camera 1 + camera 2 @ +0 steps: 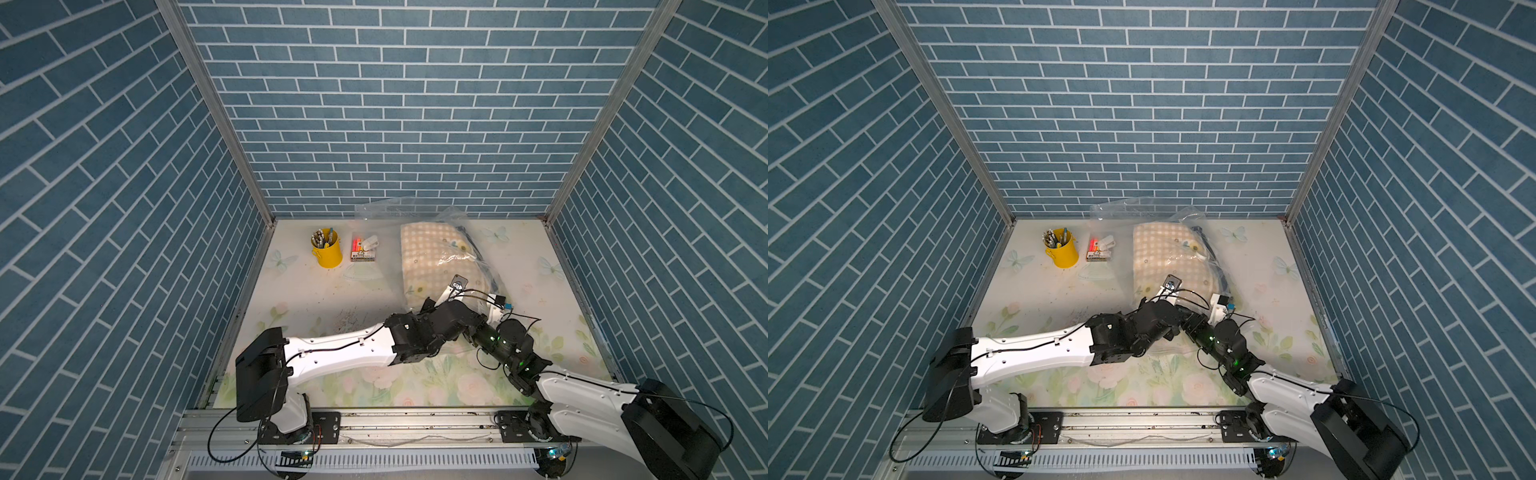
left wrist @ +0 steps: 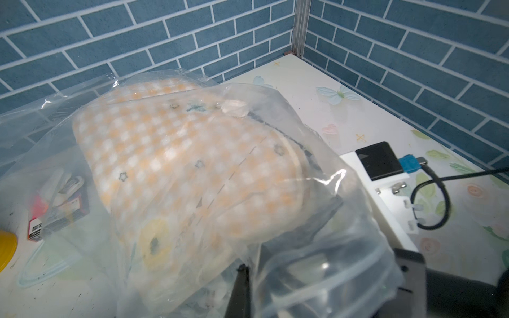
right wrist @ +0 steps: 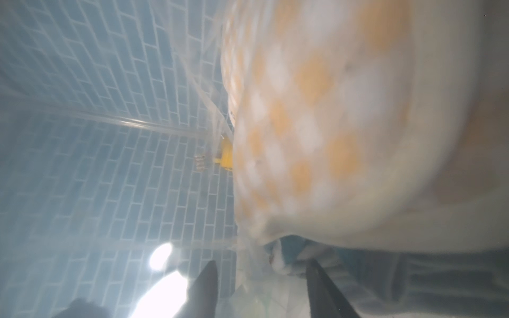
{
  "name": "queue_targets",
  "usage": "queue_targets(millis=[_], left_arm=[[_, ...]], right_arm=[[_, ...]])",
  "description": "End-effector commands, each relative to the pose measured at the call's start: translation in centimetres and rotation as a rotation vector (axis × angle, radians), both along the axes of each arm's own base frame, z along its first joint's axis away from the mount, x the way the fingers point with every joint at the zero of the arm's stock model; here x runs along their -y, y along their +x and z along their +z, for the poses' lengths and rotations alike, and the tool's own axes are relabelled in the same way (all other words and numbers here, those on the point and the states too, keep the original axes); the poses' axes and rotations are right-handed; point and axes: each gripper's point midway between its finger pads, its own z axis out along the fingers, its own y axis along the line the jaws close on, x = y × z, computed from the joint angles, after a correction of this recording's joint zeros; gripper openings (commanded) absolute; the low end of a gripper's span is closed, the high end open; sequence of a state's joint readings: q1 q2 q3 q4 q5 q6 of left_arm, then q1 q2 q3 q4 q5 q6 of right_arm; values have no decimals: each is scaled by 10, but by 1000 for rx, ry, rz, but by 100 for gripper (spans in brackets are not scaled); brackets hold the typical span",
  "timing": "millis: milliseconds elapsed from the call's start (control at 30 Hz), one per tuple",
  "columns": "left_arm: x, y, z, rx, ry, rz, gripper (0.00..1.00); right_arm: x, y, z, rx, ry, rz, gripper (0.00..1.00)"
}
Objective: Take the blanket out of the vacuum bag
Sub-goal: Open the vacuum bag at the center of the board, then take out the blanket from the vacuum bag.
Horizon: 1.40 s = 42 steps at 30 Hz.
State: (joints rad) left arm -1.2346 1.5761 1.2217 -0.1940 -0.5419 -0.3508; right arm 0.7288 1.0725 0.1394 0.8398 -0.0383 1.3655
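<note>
Blanket [image 1: 432, 257], folded into a thick pad of orange-and-white check with small stars and a yellow flower, lies inside the vacuum bag [image 1: 374, 216]. The bag sits on the far half of the bench [image 1: 307, 299], a little to the robot's right of centre, with its back edge near the rear wall [image 1: 395, 104]. Both top views show clear, crinkled film loose around the blanket and rising in a flap behind it. A dark strip [image 1: 478, 257] runs down the side of the bag toward the robot's right.

Both arms meet at the bag's near end. In the left wrist view the left tool [image 2: 241, 275] is clenched, with the bag's film bunched and lifted around its one visible finger. The right wrist view is hazy, as if seen through film. There the right tool [image 3: 261, 265] is released, its two dark fingers [image 3: 206, 286] well apart and the blanket's rounded edge just ahead of them, not gripped.

To the robot's left of the blanket lies a small box [image 1: 363, 249] with red and white items on it, seen through the film in the left wrist view. Beyond it stands a yellow pen cup [image 1: 327, 249], upright and full of pens. Blue brick-patterned walls close in the floral bench on three sides.
</note>
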Motion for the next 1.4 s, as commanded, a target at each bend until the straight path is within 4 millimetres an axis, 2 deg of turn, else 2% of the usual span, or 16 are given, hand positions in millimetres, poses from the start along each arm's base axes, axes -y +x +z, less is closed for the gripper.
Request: queue_targets(millis=[0,200,433,567,800,1000,1133,1367], left_arm=[[-2,0,14,14,-50,-4,0],[0,-3,11,7,-55,-16,0],[-4,-4,10,5,-57,-17,0],[-6,-4,12,9,-61,-16,0],[-10,-5,8,9,-50,-8,0],[-11,-5,-1,-1,-41,-5,0],[-11,-6,-6,-12,-39,-5,0],[-11,-8,-7,-22,-47,-11,0]], right_arm=[[-3,8,16,17,67,-33,52],[-2,21,21,54,51,-78,52],[-8,35,12,28,3,-84,52],[-10,34,5,13,-4,-78,52],[-15,28,8,10,7,-48,52],[-3,23,-3,-19,-18,-86,59],[1,28,2,5,-49,-112,61],[-6,38,-8,-15,-61,-103,61]])
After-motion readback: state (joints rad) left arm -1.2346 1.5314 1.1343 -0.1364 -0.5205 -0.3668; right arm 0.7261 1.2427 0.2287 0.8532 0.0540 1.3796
